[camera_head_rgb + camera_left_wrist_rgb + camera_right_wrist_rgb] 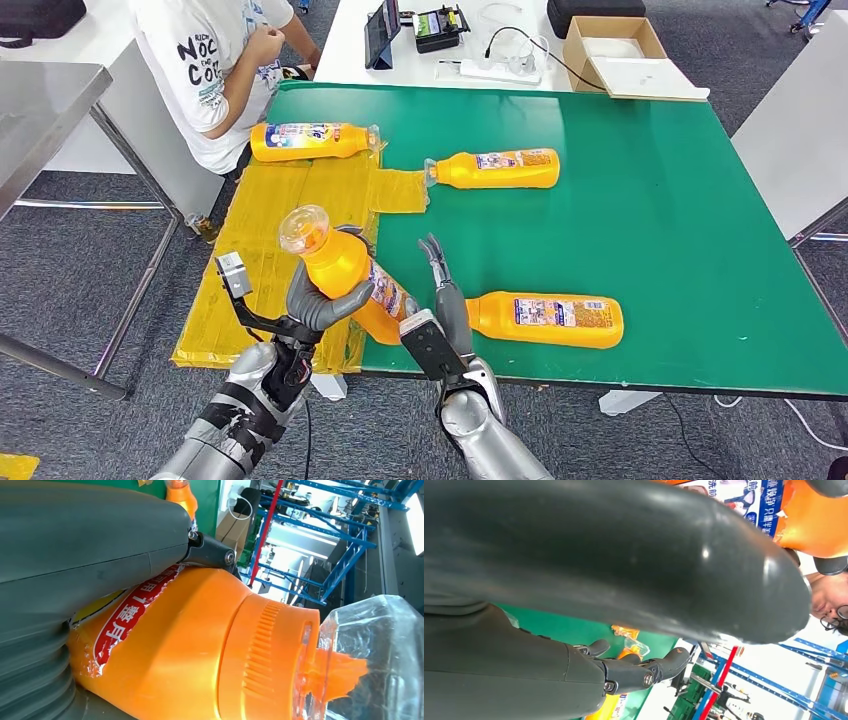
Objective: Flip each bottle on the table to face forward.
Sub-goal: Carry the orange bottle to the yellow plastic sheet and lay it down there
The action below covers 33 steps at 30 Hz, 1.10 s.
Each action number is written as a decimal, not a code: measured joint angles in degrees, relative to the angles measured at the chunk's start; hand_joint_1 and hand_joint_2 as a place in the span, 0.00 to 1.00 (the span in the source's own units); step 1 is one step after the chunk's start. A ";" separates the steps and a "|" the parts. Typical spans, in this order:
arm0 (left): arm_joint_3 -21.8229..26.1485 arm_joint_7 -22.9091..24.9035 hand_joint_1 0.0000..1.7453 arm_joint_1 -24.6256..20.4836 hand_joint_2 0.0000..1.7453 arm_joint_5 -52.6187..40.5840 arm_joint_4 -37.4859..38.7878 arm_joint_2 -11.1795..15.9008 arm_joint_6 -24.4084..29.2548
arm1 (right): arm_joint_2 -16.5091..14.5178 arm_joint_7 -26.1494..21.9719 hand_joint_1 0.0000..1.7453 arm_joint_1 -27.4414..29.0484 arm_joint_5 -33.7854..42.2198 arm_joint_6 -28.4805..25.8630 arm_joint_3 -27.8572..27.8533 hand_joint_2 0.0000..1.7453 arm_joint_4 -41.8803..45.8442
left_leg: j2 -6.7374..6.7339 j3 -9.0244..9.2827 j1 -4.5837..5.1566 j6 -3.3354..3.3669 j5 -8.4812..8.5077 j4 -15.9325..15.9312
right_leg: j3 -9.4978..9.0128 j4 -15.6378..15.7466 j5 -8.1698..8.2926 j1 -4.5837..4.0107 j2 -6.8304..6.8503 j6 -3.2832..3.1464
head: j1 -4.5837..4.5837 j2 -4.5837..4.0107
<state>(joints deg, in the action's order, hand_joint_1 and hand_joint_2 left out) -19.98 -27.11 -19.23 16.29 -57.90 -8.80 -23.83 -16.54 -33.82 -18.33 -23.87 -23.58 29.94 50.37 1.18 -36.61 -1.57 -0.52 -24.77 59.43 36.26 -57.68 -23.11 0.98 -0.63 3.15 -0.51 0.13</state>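
While my left hand [318, 305] grips the raised bottle [345, 272] around its body, the clear cap [304, 229] tilts up and away from me, over the table's near left edge. My wrist camera on that side shows the thumb [90, 535] pressed across the torn red label [131, 617], with the ribbed orange collar and clear cap close beside it. My right hand [446, 305] sits just beside this bottle, fingers stretched forward and slightly apart, holding nothing (whether it touches the bottle I cannot tell). Just right of that hand, a second bottle [548, 320] lies on its side on the green table [690, 220], label up. Two more lie farther off: one [497, 169] near the middle, cap to the left, another [312, 141] at the far left corner, partly on yellow sheeting [270, 210]. A person [225, 60] in a white shirt sits beyond that corner.
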 joint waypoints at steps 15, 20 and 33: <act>0.91 7.49 1.00 -21.24 1.00 -63.15 28.46 10.51 52.64 | 2.79 -3.62 0.00 9.26 8.10 -3.64 -0.22 1.00 28.57 | -0.35 0.00 -0.20 -0.39 0.24 -0.02 | 0.20 -0.12 0.27 -0.20 -0.30 -0.40 | 0.18 0.00; 0.92 7.46 1.00 -22.07 1.00 -60.12 30.39 10.76 51.67 | 2.98 -3.62 0.00 9.74 8.09 -3.61 -0.24 1.00 30.12 | -0.31 -0.04 -0.19 -0.39 0.24 -0.02 | 0.21 -0.11 0.27 -0.19 -0.29 -0.40 | 0.16 0.00; 0.92 7.59 1.00 -22.28 1.00 -60.13 31.10 10.87 51.49 | 3.03 -4.71 0.00 9.91 8.40 -3.58 -0.26 1.00 30.58 | -0.30 -0.04 -0.20 -0.39 0.24 -0.02 | 0.23 -0.11 0.27 -0.20 -0.29 -0.40 | 0.17 0.00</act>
<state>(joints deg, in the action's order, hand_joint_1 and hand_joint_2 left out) -19.06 -19.52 -41.51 -43.83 -26.80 2.08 27.67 -13.51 -38.53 -8.42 -15.46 -27.17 29.68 80.96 0.88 -36.66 -1.77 -0.91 -24.53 59.41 36.49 -57.79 -22.84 0.78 -0.92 2.75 -0.34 0.13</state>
